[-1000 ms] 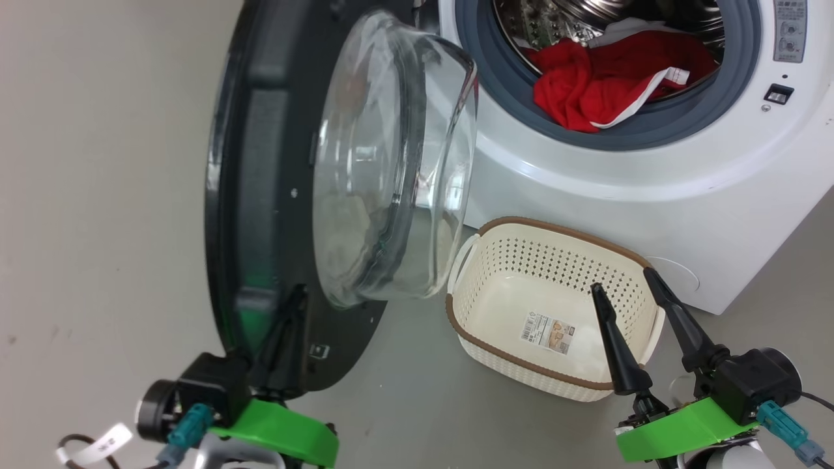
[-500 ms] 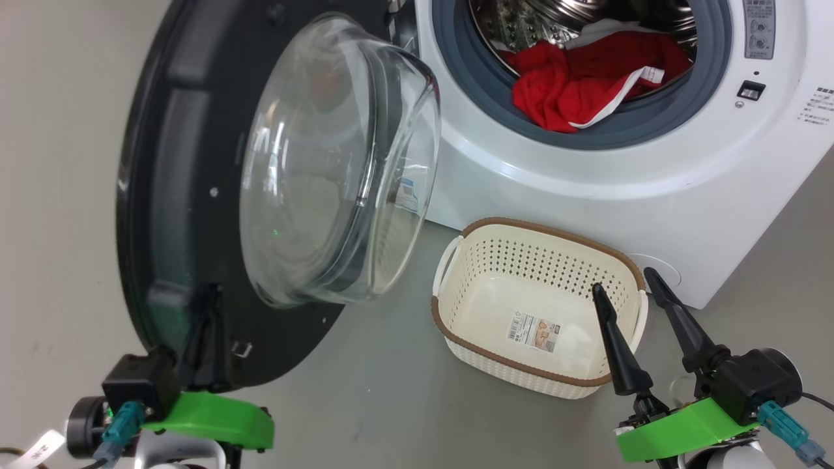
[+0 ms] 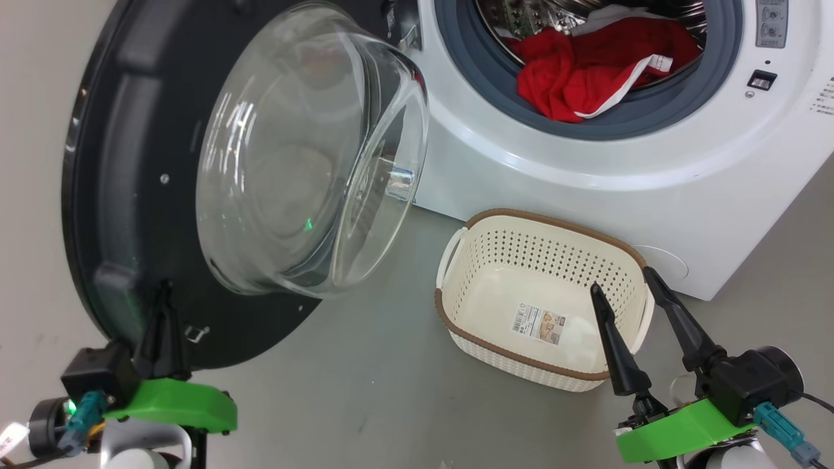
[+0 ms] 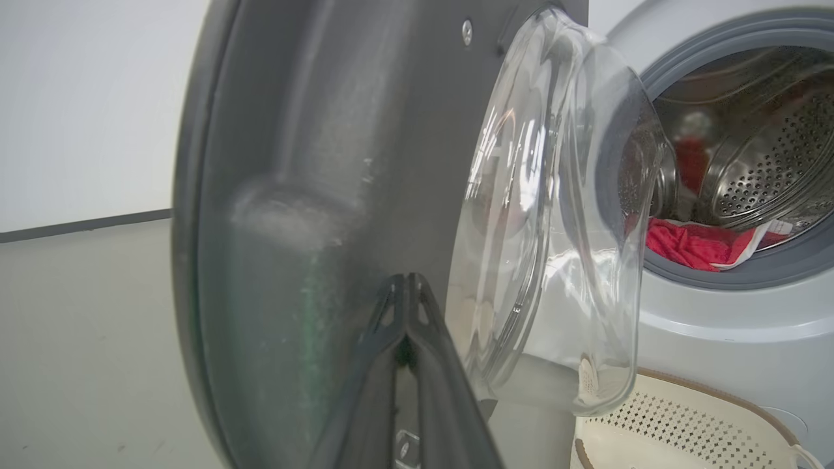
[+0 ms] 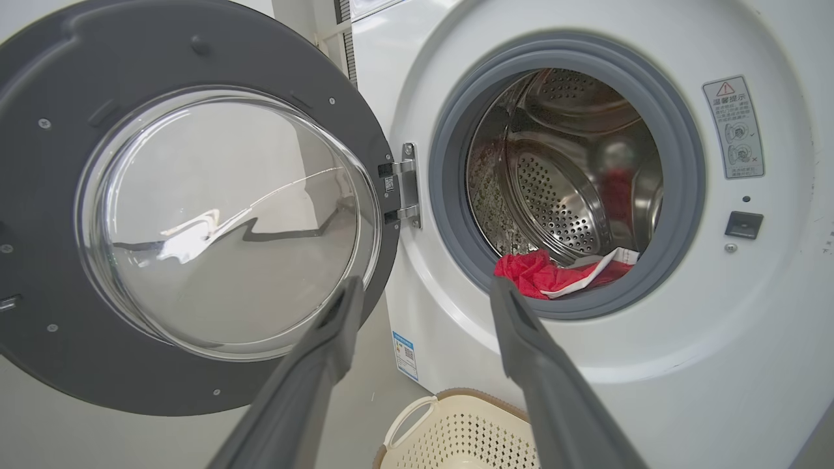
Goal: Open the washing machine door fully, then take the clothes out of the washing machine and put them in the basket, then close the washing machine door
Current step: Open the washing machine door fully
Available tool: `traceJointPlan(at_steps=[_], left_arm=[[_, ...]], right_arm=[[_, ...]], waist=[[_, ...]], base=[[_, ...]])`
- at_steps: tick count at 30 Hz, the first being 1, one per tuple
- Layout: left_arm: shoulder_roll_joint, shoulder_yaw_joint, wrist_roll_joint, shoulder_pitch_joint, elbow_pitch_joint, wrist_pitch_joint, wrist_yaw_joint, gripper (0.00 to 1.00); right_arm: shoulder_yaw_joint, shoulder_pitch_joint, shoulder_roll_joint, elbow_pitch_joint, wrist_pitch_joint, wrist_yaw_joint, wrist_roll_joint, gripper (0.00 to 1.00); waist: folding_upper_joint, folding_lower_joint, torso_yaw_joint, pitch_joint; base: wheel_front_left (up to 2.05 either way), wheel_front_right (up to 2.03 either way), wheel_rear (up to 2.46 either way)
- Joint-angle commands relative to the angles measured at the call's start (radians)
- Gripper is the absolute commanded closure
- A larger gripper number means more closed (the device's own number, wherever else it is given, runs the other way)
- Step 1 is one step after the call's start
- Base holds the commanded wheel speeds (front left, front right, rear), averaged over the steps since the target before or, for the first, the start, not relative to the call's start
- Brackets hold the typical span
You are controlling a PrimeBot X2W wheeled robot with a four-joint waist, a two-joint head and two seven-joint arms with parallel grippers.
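Smooth grey floor (image 3: 391, 391) carries the scene; your left wrist view adds a pale wall (image 4: 78, 98) with a dark skirting (image 4: 78, 226). The white boxy machine (image 3: 586, 169) stands with its round black door (image 3: 124, 195) swung out to the left, its bulging clear glass window (image 3: 293, 150) turned toward you. Your right wrist view faces the machine squarely and gives what the head view crops: the metal hinge (image 5: 407, 185), the whole grey rubber ring (image 5: 449, 195), the perforated steel drum (image 5: 560, 195) and a small blue sticker (image 5: 405, 352) low on the front. The clothes (image 3: 573, 71), soft red with white trim, lie heaped at the drum's mouth, spilling onto the ring. The basket (image 3: 541, 254), cream perforated plastic with a brown rim, sits on the floor just before the machine, a paper label (image 3: 539, 322) on its bottom.

Your left gripper (image 3: 163, 290) has its fingers pressed together on nothing, tips at the door's inner face near the lower rim; its wrist view shows them lying close along that matt face. Your right gripper (image 3: 622, 279) stands spread wide and empty over the basket's near right corner.

Against a second ago, the door is swung wider, showing more inner face, and the left gripper has gone left with it. Clothes and basket have stayed put.
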Motion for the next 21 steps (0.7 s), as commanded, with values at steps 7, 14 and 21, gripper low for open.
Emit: traceJointPlan(at_steps=[7, 14, 21], left_arm=[[0.058, 0.082, -0.021, -0.104, 0.072, -0.034, -0.001, 1.0], [0.062, 0.102, -0.031, -0.155, 0.133, -0.049, -0.006, 1.0], [0.068, 0.132, -0.052, -0.202, 0.203, -0.057, -0.013, 1.0]], right_arm=[[0.024, -0.023, 0.0, -0.026, -0.006, 0.006, -0.021, 0.0], [0.027, -0.027, 0.0, -0.024, -0.006, 0.006, -0.034, 0.0], [0.027, -0.032, 0.0, -0.017, -0.002, 0.006, -0.033, 0.0]], waist=[[0.0, 0.0, 0.007, 0.012], [0.0, 0.0, 0.003, 0.021], [0.0, 0.0, -0.002, 0.034]], base=[[0.0, 0.0, 0.0], [0.0, 0.0, 0.0], [0.0, 0.0, 0.0]])
